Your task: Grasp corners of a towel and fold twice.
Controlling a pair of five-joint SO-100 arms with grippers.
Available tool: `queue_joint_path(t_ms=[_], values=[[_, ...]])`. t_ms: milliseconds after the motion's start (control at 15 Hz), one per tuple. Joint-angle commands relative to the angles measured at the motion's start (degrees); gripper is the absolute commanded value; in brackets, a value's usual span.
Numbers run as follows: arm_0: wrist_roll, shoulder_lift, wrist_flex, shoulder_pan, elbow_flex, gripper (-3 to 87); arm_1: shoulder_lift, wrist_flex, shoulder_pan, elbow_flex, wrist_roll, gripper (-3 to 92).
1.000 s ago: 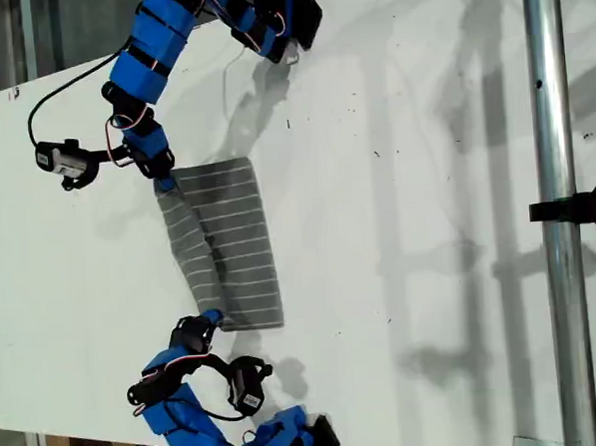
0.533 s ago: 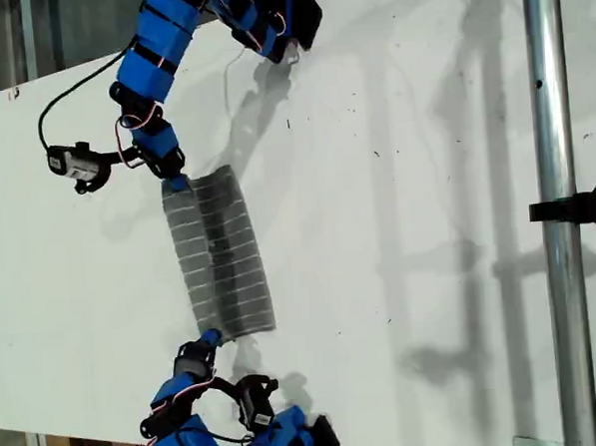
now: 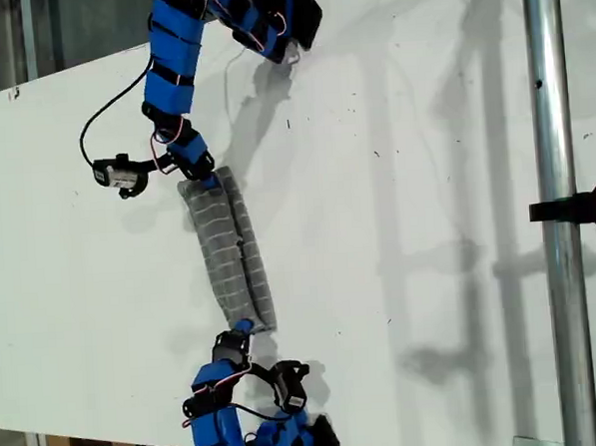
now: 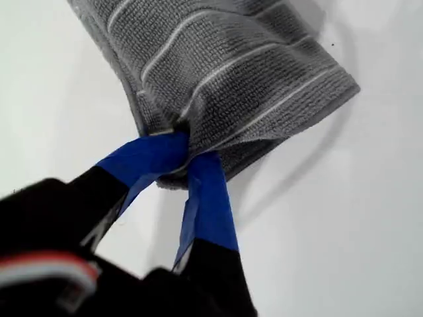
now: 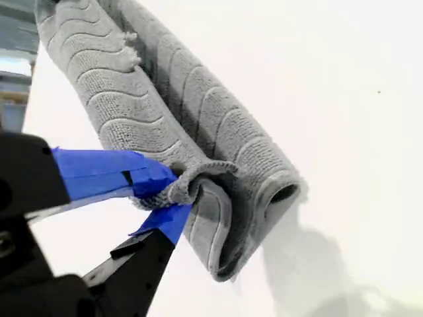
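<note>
The grey towel [image 3: 230,252] with thin white stripes hangs as a narrow folded strip between two blue arms on the white table [image 3: 406,177]. One arm's gripper [image 3: 208,183] pinches its far end and the other arm's gripper [image 3: 240,329] pinches its near end; the wrist views do not show which arm is which. My first gripper [image 4: 188,155] is shut on a bunched corner of the towel [image 4: 225,72]. My second gripper [image 5: 162,198] is shut on a curled corner of the towel [image 5: 165,99], which is doubled over itself there.
A metal pole [image 3: 556,219] with a black clamp [image 3: 577,208] stands at the exterior view's right. The arm bases sit at the table's far edge [image 3: 267,20] and near edge [image 3: 279,439]. A small camera [image 3: 116,176] juts out beside the far gripper.
Both grippers have moved toward the exterior view's right while still holding the towel's ends. The towel has narrowed from a wide doubled sheet into a slim hanging strip.
</note>
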Motion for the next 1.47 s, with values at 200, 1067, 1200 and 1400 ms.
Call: queue_joint_path(t_ms=[200,1067,1200,1400], values=[[-1.5,-2.8,-4.9,1.8,2.2,3.4,-9.0,-4.0,0.4,-4.7,1.1,-0.3],[-2.0,38.5,21.4,1.0,1.4,17.4,33.6,30.4,1.5,2.6,15.0,33.0],[-8.6,54.9,17.6,9.5,13.0,8.4,50.0,35.6,1.5,14.0,25.1,33.6],[-18.3,78.4,16.0,21.8,30.9,-2.6,70.0,39.2,-9.1,32.0,44.3,34.2]])
